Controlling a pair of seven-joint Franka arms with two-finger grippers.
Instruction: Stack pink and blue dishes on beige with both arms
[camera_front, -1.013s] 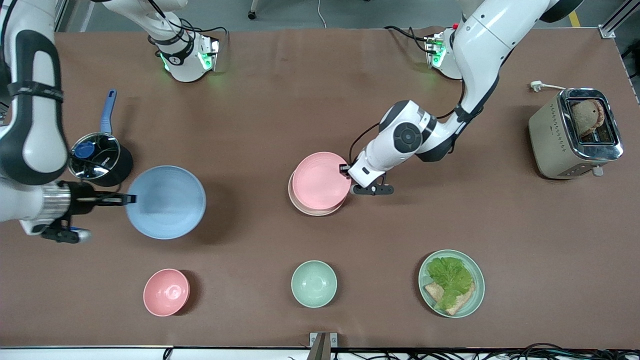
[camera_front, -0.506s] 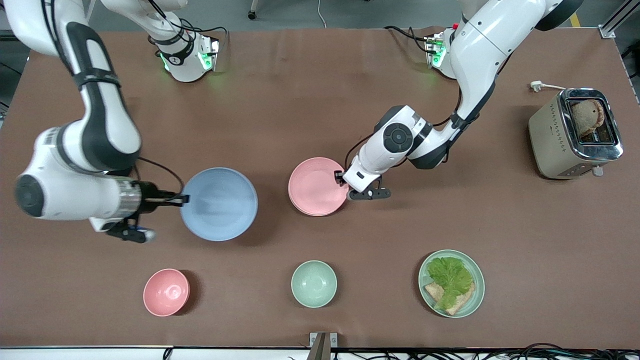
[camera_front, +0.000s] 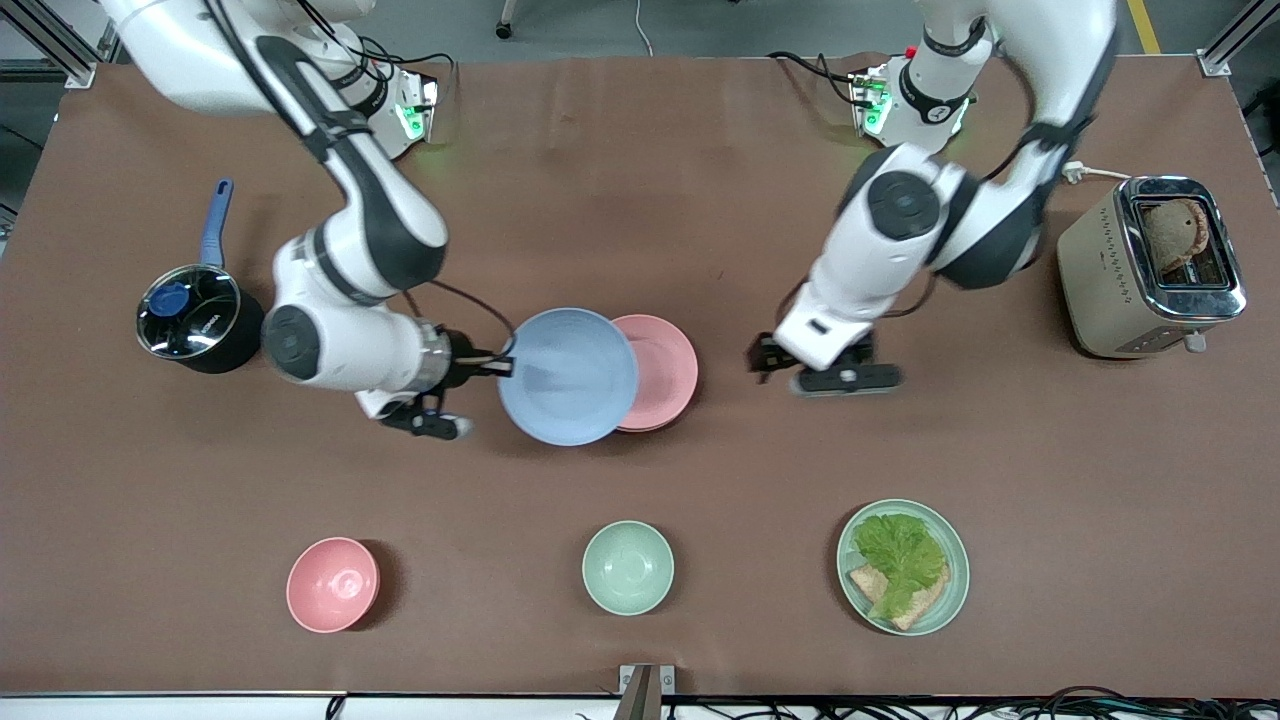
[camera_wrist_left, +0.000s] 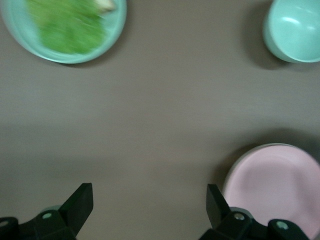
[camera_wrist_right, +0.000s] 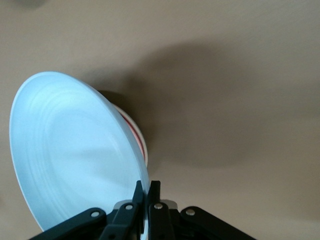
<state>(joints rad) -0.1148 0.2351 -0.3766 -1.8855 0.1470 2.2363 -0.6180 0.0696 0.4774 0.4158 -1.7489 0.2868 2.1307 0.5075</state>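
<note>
Overlapping pink plate, blue plate

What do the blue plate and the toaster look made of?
Blue plate: matte, dull, faint concentric rings, so probably plastic or fibre composite, though ceramic is possible. The right pincer is shut on its rim. Toaster: mirror-like chrome top, beige sides, likely metal.

A robotics lab dressed up as a kitchen. Two white robot arms are bolted at the top of the frame to a brown-covered worktop, with aluminium framing at the upper right corner and loose cables along the bottom edge. Kitchenware is spread about: a toaster, a saucepan, bowls and plates.
</note>
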